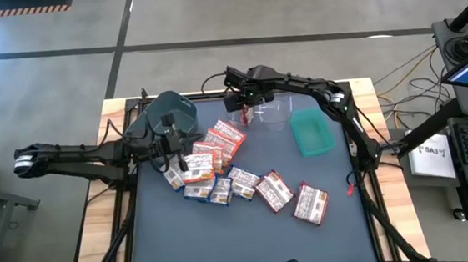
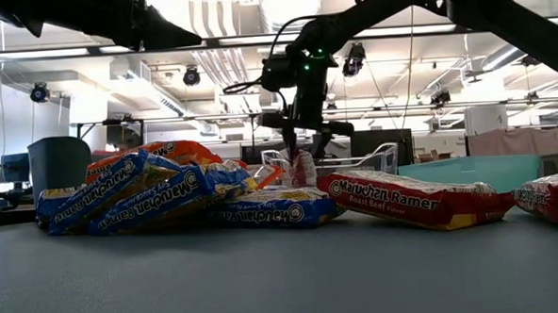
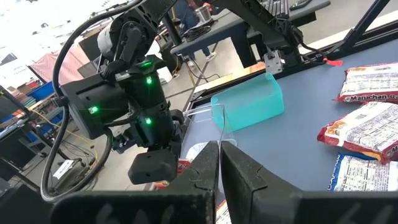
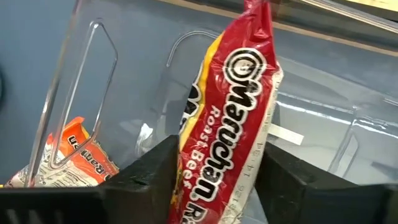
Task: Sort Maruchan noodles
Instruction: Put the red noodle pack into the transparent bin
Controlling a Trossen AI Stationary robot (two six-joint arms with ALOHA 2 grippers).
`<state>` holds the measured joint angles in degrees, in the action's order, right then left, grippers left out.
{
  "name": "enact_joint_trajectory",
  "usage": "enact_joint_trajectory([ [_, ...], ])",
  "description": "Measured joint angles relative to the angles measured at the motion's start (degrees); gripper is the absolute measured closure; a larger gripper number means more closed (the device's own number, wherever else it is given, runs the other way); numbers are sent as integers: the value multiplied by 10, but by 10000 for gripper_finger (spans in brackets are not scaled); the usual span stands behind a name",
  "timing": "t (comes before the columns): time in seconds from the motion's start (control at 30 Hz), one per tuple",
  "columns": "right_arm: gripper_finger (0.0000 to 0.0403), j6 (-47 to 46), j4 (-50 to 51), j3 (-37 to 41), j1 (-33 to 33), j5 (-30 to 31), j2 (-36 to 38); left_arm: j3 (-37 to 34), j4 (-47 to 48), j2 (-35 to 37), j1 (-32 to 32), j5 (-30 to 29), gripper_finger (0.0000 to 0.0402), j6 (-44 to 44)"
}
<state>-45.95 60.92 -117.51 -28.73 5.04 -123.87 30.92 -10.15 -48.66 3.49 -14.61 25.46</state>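
Noodle packets point(image 1: 220, 170) heaped mid-bench; one red packet point(image 4: 227, 118) hangs over the clear bin point(image 1: 273, 111).
Right claw point(image 4: 217, 180) pinches this light, crinkly, brittle-filled packet across its flat faces. Left claw point(image 3: 219, 168) waits, fully closed, empty, above the heap.

A: How many bins are there?
B: Three: one round grey plastic bin point(image 1: 171, 112), one clear plastic bin point(image 1: 267, 110) and one teal-green rectangular plastic bin point(image 1: 311, 132).
A: And the flat rectangular Maruchan ramen packets point(image 1: 220, 165)?
B: About ten lie loose on the dark surface point(image 1: 251, 238), though the overlapping heap blurs the tally. One more, a red Roast Beef packet point(image 4: 231, 118), hangs over the clear bin.
A: Arms?
B: Two.
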Motion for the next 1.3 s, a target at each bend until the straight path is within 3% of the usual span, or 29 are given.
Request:
enact_joint_trajectory([
  [0.2, 291, -1, 0, 0, 0, -1, 0, 0, 0, 0, 0, 0, 402, 0],
  [0.33, 301, -1, 1, -2, 0, -1, 0, 0, 0, 0, 0, 0, 402, 0],
  [0.73, 288, -15, -20, -21, 1, 0, 1, 0, -1, 0, 0, 0, 402, 0],
  [1.07, 215, -10, -58, -12, 10, 10, 0, 0, -1, 0, 0, 0, 402, 0],
  [1.3, 200, -5, -69, -13, 11, 8, 0, 0, 0, 0, 0, 0, 402, 0],
])
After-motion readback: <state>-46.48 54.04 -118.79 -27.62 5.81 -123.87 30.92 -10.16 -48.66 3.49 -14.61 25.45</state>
